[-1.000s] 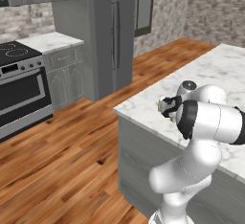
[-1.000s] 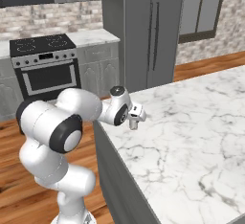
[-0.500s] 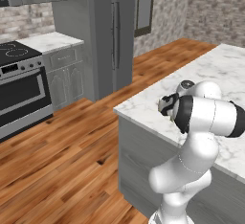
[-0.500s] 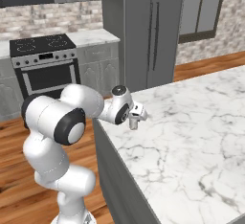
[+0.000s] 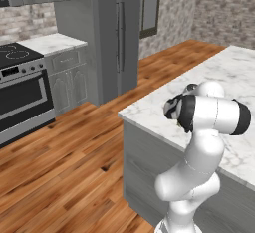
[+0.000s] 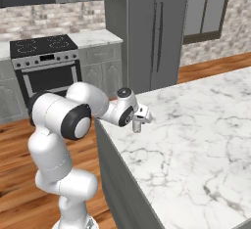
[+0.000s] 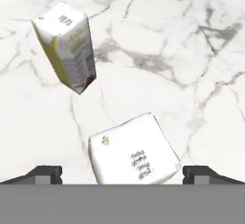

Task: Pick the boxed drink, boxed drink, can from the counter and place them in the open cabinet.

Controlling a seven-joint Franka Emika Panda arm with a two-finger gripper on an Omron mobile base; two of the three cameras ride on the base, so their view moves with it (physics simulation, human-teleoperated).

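The gripper [image 7: 122, 173] stands with its jaws spread wide and holds nothing; the two dark fingertips [image 7: 45, 174] rise at the lower corners of the hand view with bare space inside each. Directly between them, just ahead of the hand, sits the nearer carton [image 7: 134, 155], seen from above with its white printed top face toward the camera; it lies inside the jaw span but touches neither tip as far as the hand view shows. Farther ahead and to the hand's left stands the second carton [image 7: 65, 46], well apart from the first, its yellowish side visible and its base on the counter [image 7: 191, 74]. From the right base view the gripper [image 6: 139, 118] hangs just above the counter [image 6: 196, 140] near its corner edge; from the left base view the hand is mostly hidden behind the arm's own elbow, above the counter [image 5: 234, 72]. Progress judgement: the task is at its very start. Both cartons rest on the marble, so nothing has been placed. The step in hand appears to be the approach to the nearer carton; lowering, closing, lifting and carrying remain for both cartons.
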